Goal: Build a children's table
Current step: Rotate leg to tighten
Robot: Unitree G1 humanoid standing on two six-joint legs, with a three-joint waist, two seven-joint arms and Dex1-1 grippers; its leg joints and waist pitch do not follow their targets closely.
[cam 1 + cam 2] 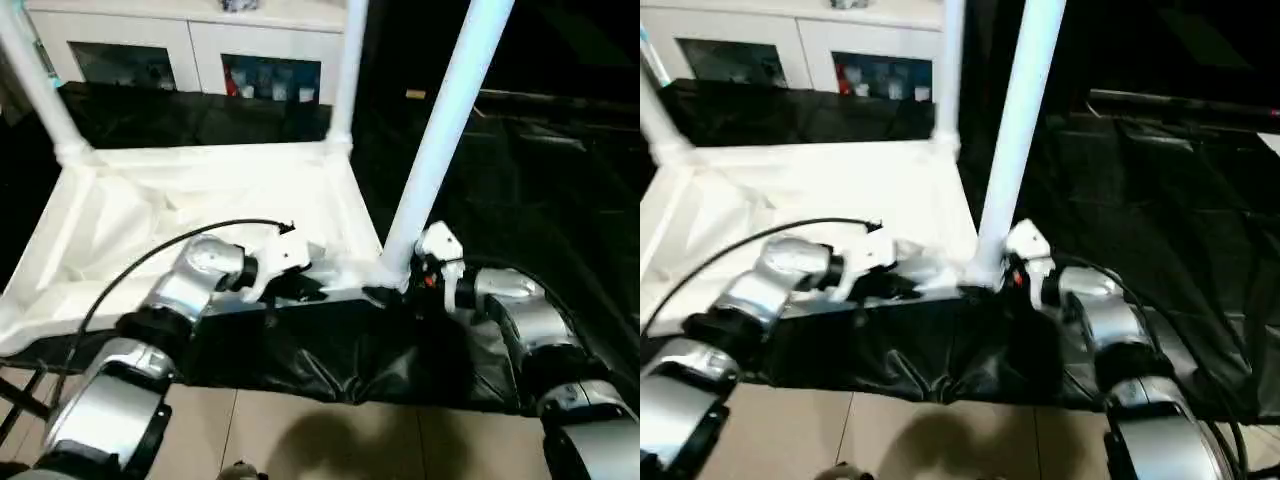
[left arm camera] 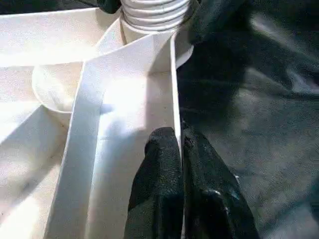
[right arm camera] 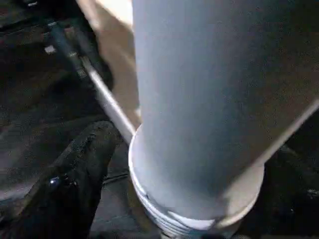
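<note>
Upside down on a black crinkled plastic sheet [image 1: 340, 365]: the white plastic children's table [image 1: 150, 215], square top down, ribbed underside up. Three long round tapering white legs standing upright in its round corner sockets: one at the far left corner [image 1: 35, 85], one at the far right corner [image 1: 347, 70], one at the near right corner [image 1: 445, 125]. Near left corner partly cut off at the left edge of view.

Left gripper [image 2: 180, 149] at the table's near edge, just left of the near right leg; two black fingers pressed together, pinching the thin white rim wall [image 2: 174, 89] between them. Threaded base of the near right leg seated in its socket [image 2: 154, 15] just beyond the fingertips.

Right gripper [image 1: 420, 272] close against the base of the near right leg from the right side. One black finger [image 3: 75, 174] visible beside the leg's ribbed lower end; fingers spread wide apart around the leg, though contact with the leg hard to judge, possibly none.

Behind the table, on the far side: a white glass-doored cabinet [image 1: 200, 45] with coloured items blurred behind the panes. Nearest the robot, pale tiled floor [image 1: 300, 440] below the sheet's edge.
</note>
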